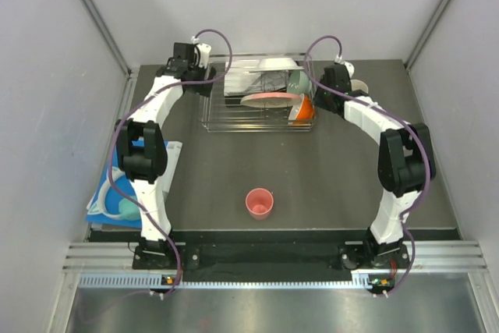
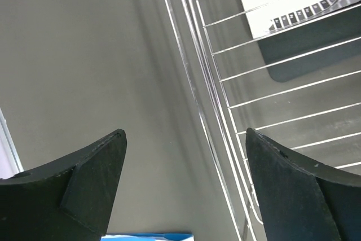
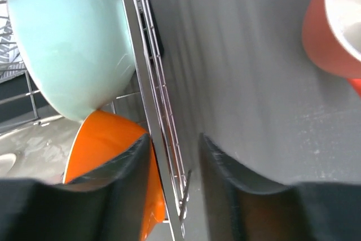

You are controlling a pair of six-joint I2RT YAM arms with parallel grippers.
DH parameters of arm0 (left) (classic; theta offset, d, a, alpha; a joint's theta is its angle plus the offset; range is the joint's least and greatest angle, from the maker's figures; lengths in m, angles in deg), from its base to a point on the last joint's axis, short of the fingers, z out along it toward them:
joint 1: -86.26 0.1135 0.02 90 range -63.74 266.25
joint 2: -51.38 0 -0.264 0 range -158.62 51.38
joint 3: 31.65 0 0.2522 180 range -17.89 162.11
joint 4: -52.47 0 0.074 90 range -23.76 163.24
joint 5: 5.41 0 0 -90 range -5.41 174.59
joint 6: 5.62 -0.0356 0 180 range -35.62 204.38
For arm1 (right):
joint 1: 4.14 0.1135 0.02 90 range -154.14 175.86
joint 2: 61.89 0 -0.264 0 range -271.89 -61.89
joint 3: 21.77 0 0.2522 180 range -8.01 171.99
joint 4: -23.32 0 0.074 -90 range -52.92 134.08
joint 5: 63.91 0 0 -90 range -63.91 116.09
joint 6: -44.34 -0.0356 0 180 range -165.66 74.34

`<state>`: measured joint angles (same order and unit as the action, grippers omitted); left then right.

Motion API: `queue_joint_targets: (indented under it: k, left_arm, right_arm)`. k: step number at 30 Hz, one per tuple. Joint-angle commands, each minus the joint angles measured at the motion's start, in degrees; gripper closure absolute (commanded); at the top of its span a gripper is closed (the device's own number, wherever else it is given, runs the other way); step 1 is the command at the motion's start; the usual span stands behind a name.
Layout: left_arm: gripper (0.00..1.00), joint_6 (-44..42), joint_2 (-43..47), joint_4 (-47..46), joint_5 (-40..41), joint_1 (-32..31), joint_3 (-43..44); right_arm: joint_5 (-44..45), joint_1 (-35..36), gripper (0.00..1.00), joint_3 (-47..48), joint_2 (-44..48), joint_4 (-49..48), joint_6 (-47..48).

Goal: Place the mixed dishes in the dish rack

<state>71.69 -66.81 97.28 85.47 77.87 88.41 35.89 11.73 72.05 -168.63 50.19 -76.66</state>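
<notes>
The silver wire dish rack (image 1: 257, 115) stands at the back centre. In it are a pale pink plate (image 1: 269, 100), a mint-green bowl (image 1: 297, 81) and an orange bowl (image 1: 304, 108). White shapes lie at its back; I cannot tell the white plate from the paper there. The small pink cup (image 1: 260, 203) stands upright on the table, near the front. The orange mug (image 3: 330, 32) stands right of the rack. My left gripper (image 2: 185, 134) is open over the rack's left rim (image 2: 196, 91). My right gripper (image 3: 175, 137) is partly open astride the rack's right wall (image 3: 142, 71), beside the orange bowl (image 3: 107, 145) and mint bowl (image 3: 67, 43).
A blue sheet (image 1: 117, 185) with small teal pieces lies at the left edge beside the left arm. White printed paper on a black board (image 2: 293, 4) shows through the rack's wires. Grey walls close in the table on three sides.
</notes>
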Motion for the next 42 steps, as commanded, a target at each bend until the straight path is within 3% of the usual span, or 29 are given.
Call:
queue_joint_targets:
  k: [1, 7, 10, 18, 21, 22, 28, 42]
  left_arm:
    - [0.12, 1.3, -0.5, -4.6, -0.6, 0.3, -0.8]
    - [0.18, 1.7, -1.9, -5.5, -3.4, 0.3, -1.2]
    - [0.32, 2.0, -2.7, -5.3, -5.4, 0.3, -1.1]
    - [0.39, 3.0, -3.1, -7.1, -6.4, 0.3, -3.7]
    - [0.58, 3.0, -3.0, -7.3, -8.0, 0.3, -4.3]
    - [0.69, 3.0, -3.0, -7.1, -8.7, 0.3, -4.4]
    - [0.99, 3.3, -2.7, -7.0, -9.8, 0.3, -4.2]
    - [1.00, 5.0, 3.9, -6.4, -16.1, -0.2, -7.8]
  right_arm:
    - [-1.7, -0.2, 0.70, 3.4, -1.5, -2.1, 0.7]
    - [-2.4, -0.3, 0.89, 2.4, -1.8, -2.9, 0.9]
    - [-2.4, -0.4, 0.96, 2.0, -1.7, -3.2, 0.9]
    - [-2.9, -0.8, 1.00, 1.1, -1.6, -3.5, 1.2]
    - [-3.7, -1.0, 1.00, 0.4, -1.7, -4.2, 1.2]
    - [-4.1, -1.0, 1.00, -0.1, -1.7, -4.4, 1.1]
    - [-5.4, -1.1, 1.00, -0.7, -1.9, -4.5, 1.0]
    - [-2.8, 0.4, 1.00, -10.7, 9.6, -9.9, 4.0]
